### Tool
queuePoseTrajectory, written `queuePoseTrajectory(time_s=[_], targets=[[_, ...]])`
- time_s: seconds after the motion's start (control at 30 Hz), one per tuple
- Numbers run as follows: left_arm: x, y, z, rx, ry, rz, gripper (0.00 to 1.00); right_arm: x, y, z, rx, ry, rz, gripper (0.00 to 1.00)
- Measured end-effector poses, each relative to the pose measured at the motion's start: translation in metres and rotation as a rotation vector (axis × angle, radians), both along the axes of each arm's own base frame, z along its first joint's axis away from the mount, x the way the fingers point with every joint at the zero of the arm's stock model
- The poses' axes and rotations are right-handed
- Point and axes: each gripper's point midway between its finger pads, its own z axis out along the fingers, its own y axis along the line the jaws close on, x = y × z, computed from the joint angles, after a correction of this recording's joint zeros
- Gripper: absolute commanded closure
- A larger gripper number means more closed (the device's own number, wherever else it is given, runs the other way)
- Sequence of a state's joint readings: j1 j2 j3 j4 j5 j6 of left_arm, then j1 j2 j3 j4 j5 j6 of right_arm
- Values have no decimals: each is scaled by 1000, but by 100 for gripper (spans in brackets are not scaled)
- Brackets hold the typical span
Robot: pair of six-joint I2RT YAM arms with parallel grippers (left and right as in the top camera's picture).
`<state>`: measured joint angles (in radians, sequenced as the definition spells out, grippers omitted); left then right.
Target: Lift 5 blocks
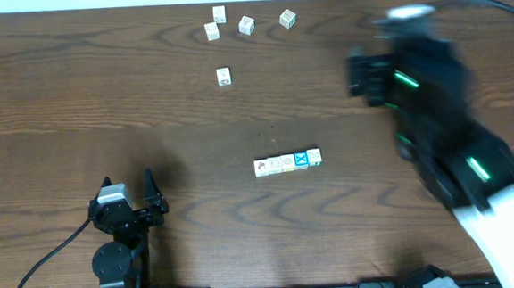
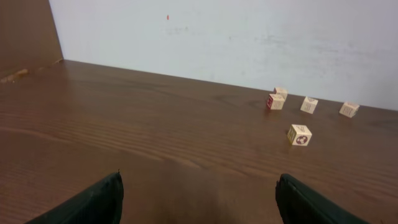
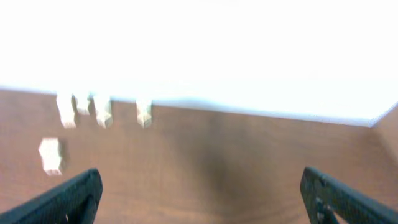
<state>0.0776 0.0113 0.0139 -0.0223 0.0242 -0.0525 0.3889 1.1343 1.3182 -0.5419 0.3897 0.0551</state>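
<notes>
Five blocks [image 1: 288,163] lie touching in a short row at the table's middle. The leftmost block [image 1: 262,168] has a reddish picture, and a bright blue one [image 1: 301,159] is second from the right. My left gripper [image 1: 128,186] is held raised at the front left, well apart from the row, open and empty [image 2: 199,193]. My right arm [image 1: 423,89] hangs blurred over the right side, beyond the row. Its gripper [image 3: 200,183] faces the far wall, open wide with only bare table between the fingers. Neither wrist view shows the row.
Other whitish cubes stand near the far edge: a green-marked cube [image 1: 288,18], a cube [image 1: 246,25], a pair [image 1: 212,30] and a lone nearer cube [image 1: 223,75]. The left wrist view shows the lone cube [image 2: 299,134] below the white wall [image 2: 217,37].
</notes>
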Motion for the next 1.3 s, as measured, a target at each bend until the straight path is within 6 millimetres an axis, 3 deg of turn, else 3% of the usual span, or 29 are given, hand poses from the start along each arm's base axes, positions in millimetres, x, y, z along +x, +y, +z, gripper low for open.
queuePoseTrajectory(time_s=[0.07,0.13,0.17,0.23,0.37,0.47,0.6,0.93,1.3], targets=[[0,0,0,0,0,-1,21,-21,-24,28,71,-168,-13,1],[0,0,0,0,0,-1,21,-43,-48,34,118,-307,-27,1],[0,0,0,0,2,-1,21,-54,-59,26,136,-376,-30,1],[0,0,1,0,0,-1,21,-67,-69,0,157,-450,-25,1],[0,0,1,-1,2,-1,21,-90,-81,-90,220,-484,-36,1],[0,0,1,-1,1,-1,21,-103,-84,-128,281,-543,-33,1],[0,0,1,-1,2,0,21,-105,-84,-161,324,-487,-40,1],[0,0,1,0,2,-1,21,-108,-84,-215,328,-274,-77,1],[0,0,1,-1,2,0,21,-107,-84,-223,328,-240,-83,1]])
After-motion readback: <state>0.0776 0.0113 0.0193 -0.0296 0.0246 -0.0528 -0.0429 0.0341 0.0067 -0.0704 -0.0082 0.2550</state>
